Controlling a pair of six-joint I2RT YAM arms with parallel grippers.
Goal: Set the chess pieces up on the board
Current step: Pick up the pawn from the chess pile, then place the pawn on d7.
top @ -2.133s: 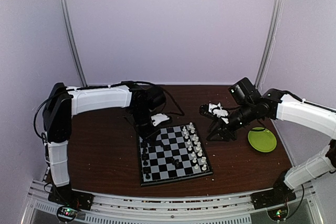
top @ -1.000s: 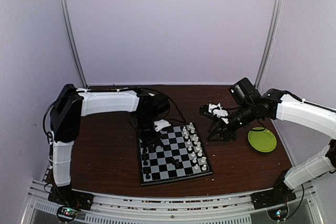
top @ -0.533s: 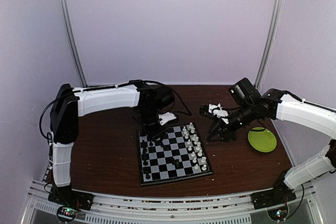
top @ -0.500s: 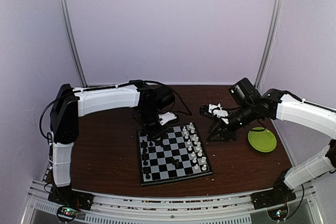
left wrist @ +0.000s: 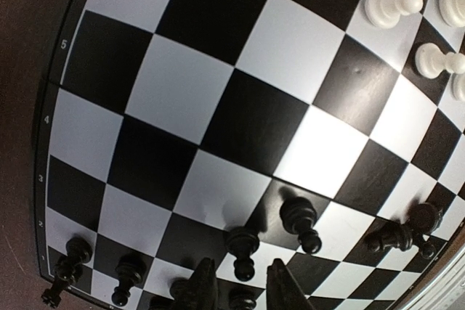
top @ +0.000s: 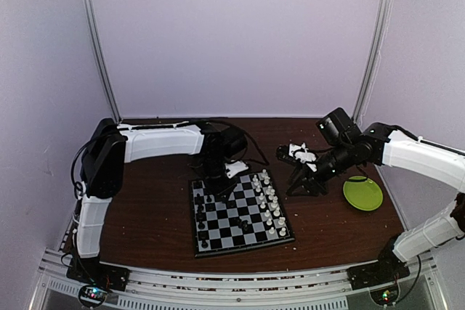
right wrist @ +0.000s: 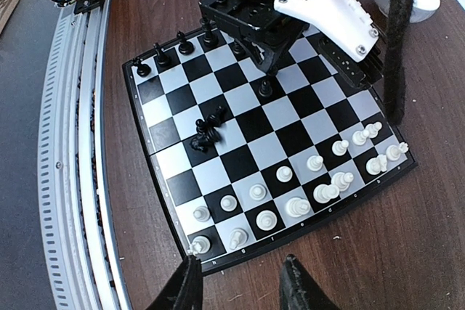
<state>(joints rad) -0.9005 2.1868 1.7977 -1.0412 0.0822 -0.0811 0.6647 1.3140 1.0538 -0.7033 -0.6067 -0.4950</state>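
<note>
Chess pieces [right wrist: 284,173] stand mostly on the board [right wrist: 290,132], which lies on the dark wooden counter [top: 145,208] between the two arms. The white ones fill two rows along the board's right side. Several black ones line its left edge, and a few more are bunched near the middle, where at least one looks tipped over. One black pawn [right wrist: 265,88] stands alone on a square near the board's far left corner.

The numerals 6, 5, 4, 3, 2 and 1 run down the board's thin black rim in the left wrist view. Small marks on the rim near the white pieces in the right wrist view are too small to read.

The left pincer [left wrist: 241,266] hangs over another black pawn, to the right of the lone one. Its fingers are spread a little, with a narrow gap showing around the pawn's head. Whether they touch the pawn I cannot tell.

The right pincer [right wrist: 241,259] is above the counter just off the board's right side, fingers spread wide with nothing between them. A green plate [top: 362,194] sits on the counter further right.
</note>
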